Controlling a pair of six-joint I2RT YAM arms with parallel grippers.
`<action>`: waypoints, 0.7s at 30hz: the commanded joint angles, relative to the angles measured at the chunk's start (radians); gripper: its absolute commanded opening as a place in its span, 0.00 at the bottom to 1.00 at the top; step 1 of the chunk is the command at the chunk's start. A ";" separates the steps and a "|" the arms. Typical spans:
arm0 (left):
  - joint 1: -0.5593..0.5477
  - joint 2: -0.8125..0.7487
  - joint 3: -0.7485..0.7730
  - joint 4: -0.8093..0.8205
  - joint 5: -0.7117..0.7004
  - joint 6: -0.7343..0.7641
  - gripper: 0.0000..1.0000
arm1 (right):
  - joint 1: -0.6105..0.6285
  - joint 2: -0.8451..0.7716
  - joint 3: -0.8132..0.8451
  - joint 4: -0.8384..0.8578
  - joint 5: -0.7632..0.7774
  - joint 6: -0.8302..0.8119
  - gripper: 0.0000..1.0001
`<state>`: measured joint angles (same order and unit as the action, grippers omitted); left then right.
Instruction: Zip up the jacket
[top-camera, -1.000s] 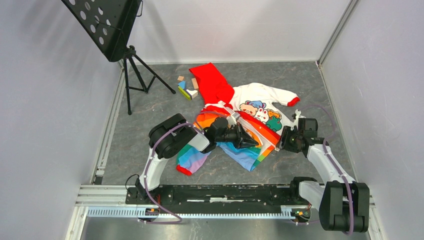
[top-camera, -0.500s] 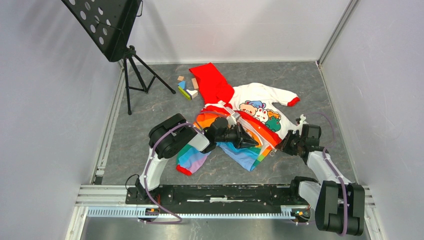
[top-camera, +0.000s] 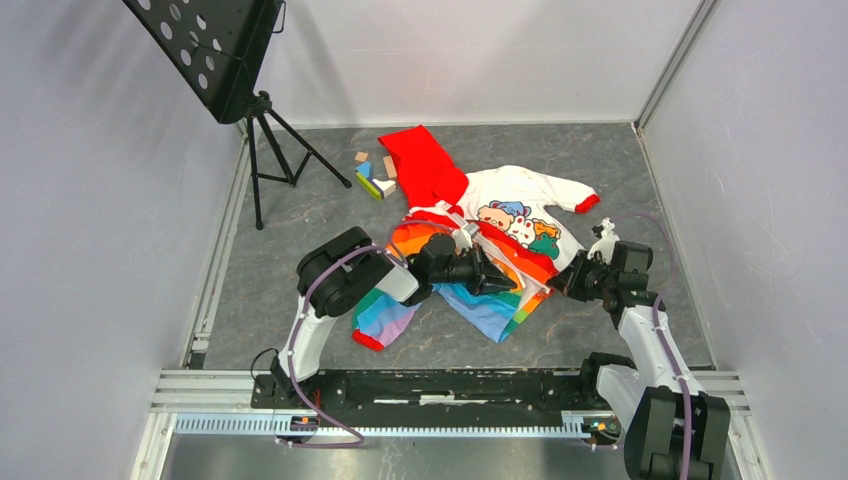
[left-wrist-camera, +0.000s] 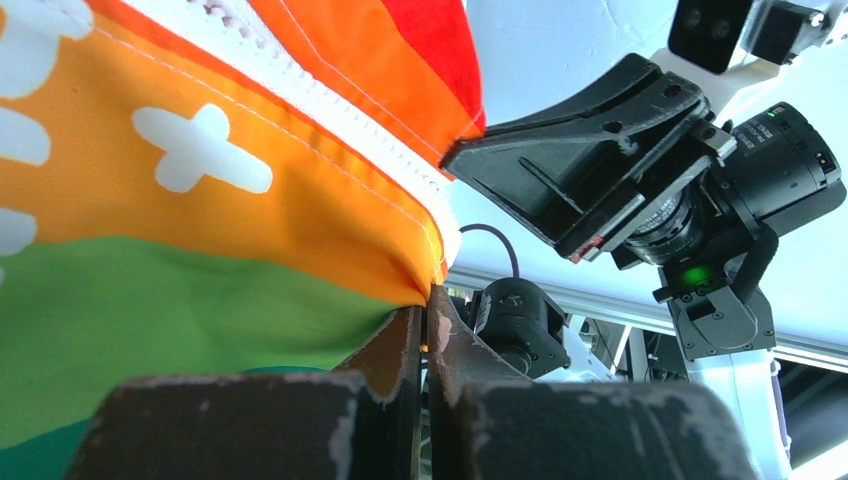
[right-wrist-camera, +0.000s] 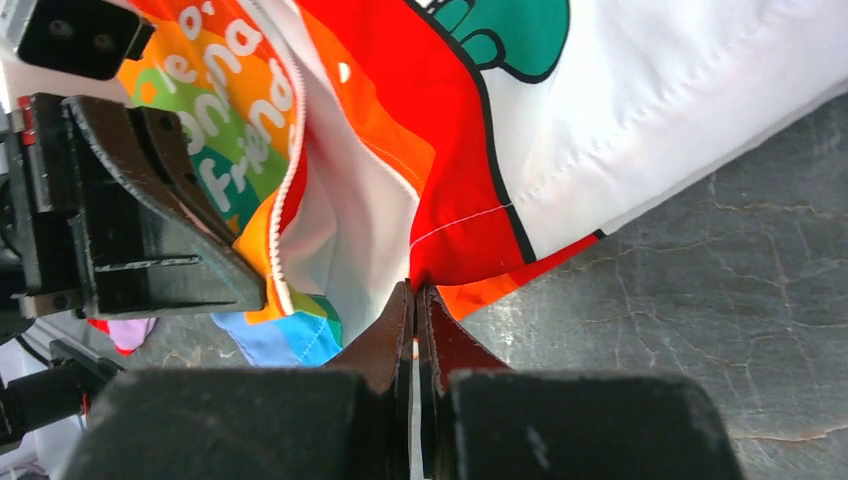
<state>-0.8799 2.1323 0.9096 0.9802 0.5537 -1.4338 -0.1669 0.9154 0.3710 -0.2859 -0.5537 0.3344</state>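
The jacket (top-camera: 515, 205) lies open mid-table, red hood at the back, white bear panel to the right, rainbow front towards me. My left gripper (top-camera: 513, 288) is shut on the orange-green hem of the jacket (left-wrist-camera: 150, 250) beside the white zipper (left-wrist-camera: 330, 115). My right gripper (top-camera: 553, 287) is shut on the red and orange bottom corner of the jacket (right-wrist-camera: 470, 215) and holds it just above the floor. The zipper (right-wrist-camera: 285, 190) runs up between the two open front halves. The two grippers sit close together.
A black music stand (top-camera: 262, 150) stands at the back left. Several small coloured wooden blocks (top-camera: 374, 174) lie beside the hood. Grey walls close in on three sides, with a metal rail (top-camera: 440, 385) at the near edge.
My right gripper has closed on the jacket's bottom corner and risen a little. The left arm has stayed still.
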 joint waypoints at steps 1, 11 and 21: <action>0.010 -0.063 -0.015 0.046 -0.030 0.078 0.02 | -0.007 -0.022 0.044 0.004 -0.101 -0.009 0.00; 0.010 -0.091 -0.106 0.192 -0.164 0.093 0.02 | -0.011 -0.035 -0.014 0.278 -0.351 0.220 0.00; 0.009 -0.065 -0.069 0.208 -0.187 0.105 0.02 | 0.009 -0.049 -0.039 0.427 -0.396 0.393 0.00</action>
<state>-0.8738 2.0911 0.8036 1.1297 0.3946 -1.3922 -0.1719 0.8906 0.3473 0.0280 -0.9054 0.6136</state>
